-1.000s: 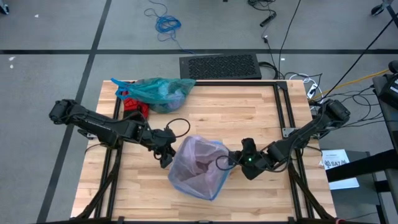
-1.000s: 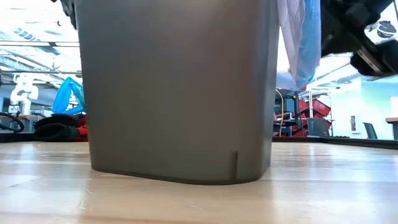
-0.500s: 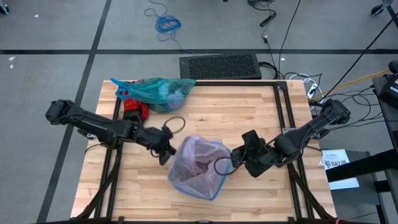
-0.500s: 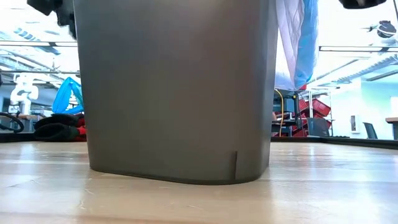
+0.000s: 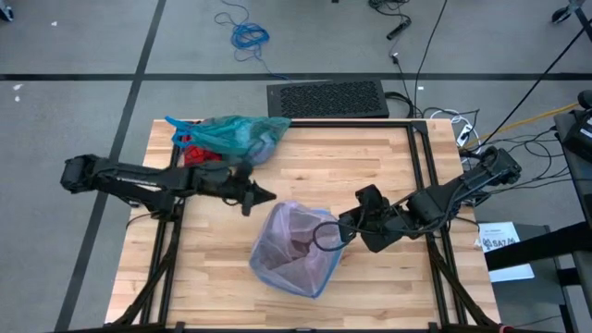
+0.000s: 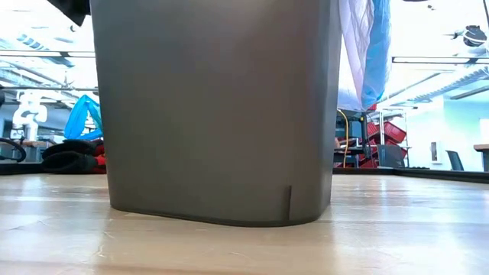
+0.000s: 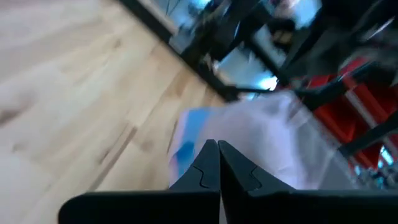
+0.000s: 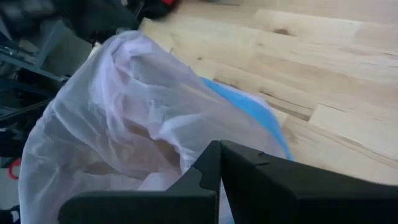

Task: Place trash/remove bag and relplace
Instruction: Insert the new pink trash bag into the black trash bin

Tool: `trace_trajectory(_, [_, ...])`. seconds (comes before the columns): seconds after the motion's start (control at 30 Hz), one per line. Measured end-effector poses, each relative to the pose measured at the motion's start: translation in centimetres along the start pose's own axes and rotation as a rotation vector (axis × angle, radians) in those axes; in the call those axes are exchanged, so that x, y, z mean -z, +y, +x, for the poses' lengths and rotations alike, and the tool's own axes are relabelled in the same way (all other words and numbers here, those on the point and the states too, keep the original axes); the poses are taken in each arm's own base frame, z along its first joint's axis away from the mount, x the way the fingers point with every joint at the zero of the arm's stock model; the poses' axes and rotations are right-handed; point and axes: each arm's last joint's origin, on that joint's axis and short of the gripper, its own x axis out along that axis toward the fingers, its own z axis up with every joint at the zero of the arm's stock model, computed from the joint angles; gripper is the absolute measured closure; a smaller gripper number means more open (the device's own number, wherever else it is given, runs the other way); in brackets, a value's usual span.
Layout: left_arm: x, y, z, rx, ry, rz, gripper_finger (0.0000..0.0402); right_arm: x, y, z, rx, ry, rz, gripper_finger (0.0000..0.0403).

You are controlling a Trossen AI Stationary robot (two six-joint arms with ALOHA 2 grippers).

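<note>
The teal-green bag [image 5: 231,137] lies bunched, with stuff inside, at the table's far left. A grey bin [image 6: 218,114] stands mid-table, lined with a pale pink bag [image 5: 294,248]. That bag's blue-edged rim [image 6: 367,46] hangs over the bin's right side. My left gripper [image 5: 268,194] is shut and hovers just off the bin's far left side, clear of the pink bag [image 7: 280,137]. My right gripper [image 5: 344,228] is shut and stands above the bin's right side, beside the pink bag [image 8: 124,106]. My right gripper's shut tips stand right at the pink bag's blue-edged rim [image 8: 249,109], slanting down from the table's right. I cannot tell whether they touch the film. The bag stays draped over the bin and is not drawn up.
A red object [image 5: 199,157] lies by the teal-green bag. Black frame rails [image 5: 421,157] run along the table's far and right sides. A black mat [image 5: 328,98] lies on the floor beyond the far edge. Bare wood shows near the front edge [image 5: 213,296].
My left gripper has swung from the bin's left side toward the far edge and tipped up closer to level. My right gripper has risen beside the bin's right rim, out of the low view's top, and rolled. The pink bag has stayed draped on the bin.
</note>
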Motion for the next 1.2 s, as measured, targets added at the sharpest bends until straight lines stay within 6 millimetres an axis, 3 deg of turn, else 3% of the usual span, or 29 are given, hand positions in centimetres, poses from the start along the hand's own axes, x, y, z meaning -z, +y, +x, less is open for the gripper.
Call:
trace_trajectory(0.23, [1.4, 0.8, 2.2, -0.016, 0.100, -0.028, 0.0402, 0.3, 0.1, -0.2, -0.008, -0.002, 0.089, 0.0403])
trace_trajectory(0.5, [1.6, 0.8, 2.6, -0.010, 0.100, -0.026, 0.0402, 4.1, 0.5, -0.9, -0.039, 0.008, 0.231, 0.0403])
trace_trajectory(0.87, [2.3, 1.7, 4.0, -0.038, 0.131, -0.023, 0.0402, 5.6, 1.4, 2.0, -0.009, 0.000, 0.245, 0.0403])
trace_trajectory(1.2, [3.8, 2.5, 6.0, -0.013, 0.222, -0.008, 0.0402, 5.9, -0.3, 5.2, 0.047, 0.064, 0.258, 0.0403])
